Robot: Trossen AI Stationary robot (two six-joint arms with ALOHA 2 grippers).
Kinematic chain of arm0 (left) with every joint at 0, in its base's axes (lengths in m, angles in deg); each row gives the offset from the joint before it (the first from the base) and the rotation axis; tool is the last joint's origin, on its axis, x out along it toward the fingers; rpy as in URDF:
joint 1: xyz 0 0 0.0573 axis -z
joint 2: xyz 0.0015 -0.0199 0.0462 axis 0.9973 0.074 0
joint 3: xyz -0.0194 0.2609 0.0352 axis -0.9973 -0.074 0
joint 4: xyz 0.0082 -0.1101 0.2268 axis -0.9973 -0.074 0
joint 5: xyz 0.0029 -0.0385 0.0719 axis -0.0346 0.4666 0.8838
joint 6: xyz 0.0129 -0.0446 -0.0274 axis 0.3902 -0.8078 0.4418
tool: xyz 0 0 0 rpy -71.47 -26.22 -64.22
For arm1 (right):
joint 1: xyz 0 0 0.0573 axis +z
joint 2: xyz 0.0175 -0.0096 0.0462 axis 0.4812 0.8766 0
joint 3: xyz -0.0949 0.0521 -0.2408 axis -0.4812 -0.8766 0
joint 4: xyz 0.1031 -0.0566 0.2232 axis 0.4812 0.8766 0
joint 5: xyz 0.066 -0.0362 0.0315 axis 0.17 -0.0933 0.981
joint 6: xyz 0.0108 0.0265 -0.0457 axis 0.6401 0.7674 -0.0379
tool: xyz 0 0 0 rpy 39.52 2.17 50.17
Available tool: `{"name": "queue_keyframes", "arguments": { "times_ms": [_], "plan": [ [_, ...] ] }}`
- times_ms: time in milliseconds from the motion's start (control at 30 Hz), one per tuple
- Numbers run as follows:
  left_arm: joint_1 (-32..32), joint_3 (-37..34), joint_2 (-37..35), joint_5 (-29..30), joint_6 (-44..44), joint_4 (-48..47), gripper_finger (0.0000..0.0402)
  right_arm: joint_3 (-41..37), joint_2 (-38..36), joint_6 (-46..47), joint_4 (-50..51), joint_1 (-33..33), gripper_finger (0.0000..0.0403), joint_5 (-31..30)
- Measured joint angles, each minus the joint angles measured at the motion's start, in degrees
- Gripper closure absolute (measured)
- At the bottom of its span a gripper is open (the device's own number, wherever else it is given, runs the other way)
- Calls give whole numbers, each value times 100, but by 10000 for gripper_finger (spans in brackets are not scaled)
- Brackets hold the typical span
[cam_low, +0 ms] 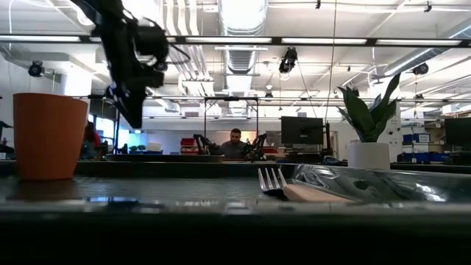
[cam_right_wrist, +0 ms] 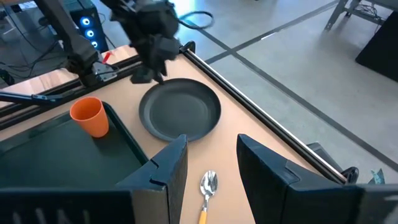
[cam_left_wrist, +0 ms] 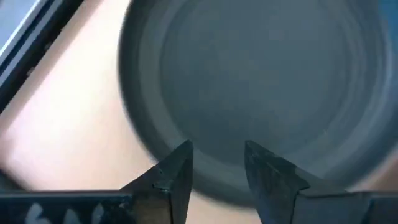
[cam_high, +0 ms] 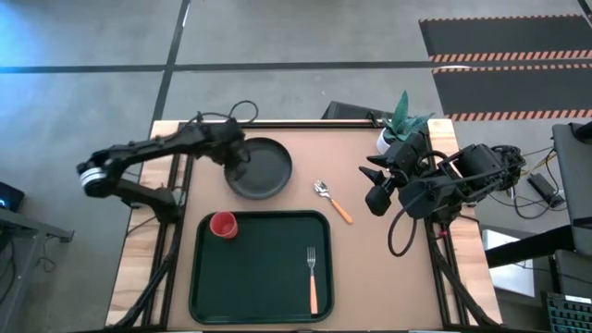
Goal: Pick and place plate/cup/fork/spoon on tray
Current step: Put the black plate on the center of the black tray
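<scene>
Left gripper [cam_left_wrist: 216, 171]: fingers parted, a gap between the tips, nothing between them; they hang over the near rim of the plate [cam_left_wrist: 261, 93]. From above, the left gripper [cam_high: 237, 166] sits at the plate's [cam_high: 261, 168] left edge; raised above it, not touching.

Right gripper [cam_right_wrist: 211, 158]: fingers partly open, empty, raised over the table's [cam_high: 305, 148] right side beside the white pot with a green plant [cam_high: 396, 129], well apart from the plate.

Plate lies flat on the bare table, just beyond the tray's [cam_high: 259, 277] far rim, not on it. Spoon [cam_high: 331, 200] on the table between plate and right gripper, just off the tray's far right corner.

On the tray: cup [cam_high: 223, 225] upright in the far left corner; fork [cam_high: 313, 277] flat along the right side, tines pointing away from the near edge
</scene>
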Motion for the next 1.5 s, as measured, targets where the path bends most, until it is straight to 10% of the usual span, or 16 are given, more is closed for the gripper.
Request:
{"name": "queue_keyframes", "arguments": {
  "times_ms": [567, 767, 1500],
  "plan": [
    [-755, 1630, 1764, 515, 821, -88, 217, -2, 0, 9, 0, 2, 275, 8],
    [-1256, 1606, 1872, -559, 810, -245, 216, 0, -1, -4, 6, 0, 275, 5],
    [-1538, 1404, 2981, -750, 1064, -398, 229, 0, -13, -11, 26, 1, 275, 5]
  ]
}}
